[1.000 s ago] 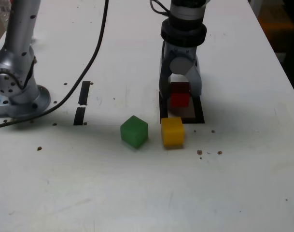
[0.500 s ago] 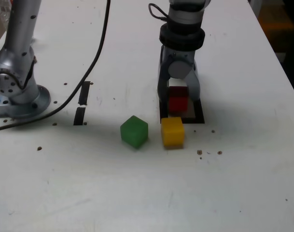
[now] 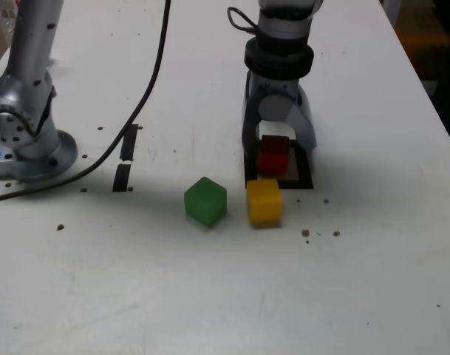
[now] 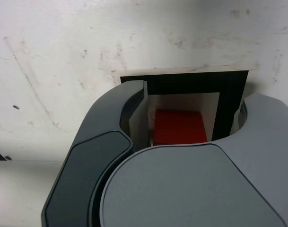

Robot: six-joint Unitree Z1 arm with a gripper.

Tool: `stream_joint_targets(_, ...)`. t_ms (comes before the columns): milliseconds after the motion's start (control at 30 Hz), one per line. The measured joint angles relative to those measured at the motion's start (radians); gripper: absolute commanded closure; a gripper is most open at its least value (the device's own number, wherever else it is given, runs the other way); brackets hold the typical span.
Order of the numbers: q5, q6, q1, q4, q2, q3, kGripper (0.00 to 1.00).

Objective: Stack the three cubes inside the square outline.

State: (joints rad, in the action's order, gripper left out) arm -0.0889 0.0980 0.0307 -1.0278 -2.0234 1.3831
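The red cube (image 3: 273,155) rests on the white centre of the square outline (image 3: 304,176). My gripper (image 3: 278,148) stands over it, pointing down, with one finger on each side. In the wrist view the red cube (image 4: 178,126) lies inside the black square outline (image 4: 196,80), and white floor shows between it and each finger, so my gripper (image 4: 193,97) is open and not touching it. The yellow cube (image 3: 264,200) sits just in front of the outline's near edge. The green cube (image 3: 205,200) lies to the yellow one's left in the exterior view.
A silver arm base (image 3: 21,140) stands at the exterior view's left, with a black cable (image 3: 147,81) running across the table. Two short black tape strips (image 3: 126,159) lie beside it. The table's edge (image 3: 431,96) runs along the right. Small dark specks dot the surface.
The jaws have spread apart and let go of the red cube, which now sits lower, inside the outline. The green and yellow cubes have not moved.
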Motion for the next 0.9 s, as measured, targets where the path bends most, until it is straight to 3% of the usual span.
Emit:
stream_joint_targets(133, 0.029, -0.022, -0.003, -0.046, 0.013, 0.007, 0.25)
stream_joint_targets(233, 0.096, -0.071, -0.005, -0.170, 0.073, 0.045, 0.25)
stream_joint_targets(433, 0.131, -0.098, -0.009, -0.293, 0.131, 0.100, 0.25)
stream_joint_targets(533, 0.126, -0.112, -0.029, -0.330, 0.162, 0.128, 0.25)
stream_joint_targets(600, 0.109, -0.133, -0.057, -0.355, 0.177, 0.151, 0.25)
stream_joint_targets(667, 0.067, -0.193, -0.132, -0.386, 0.190, 0.189, 0.25)
stream_joint_targets(900, 0.010, -0.302, -0.245, -0.398, 0.190, 0.215, 0.25)
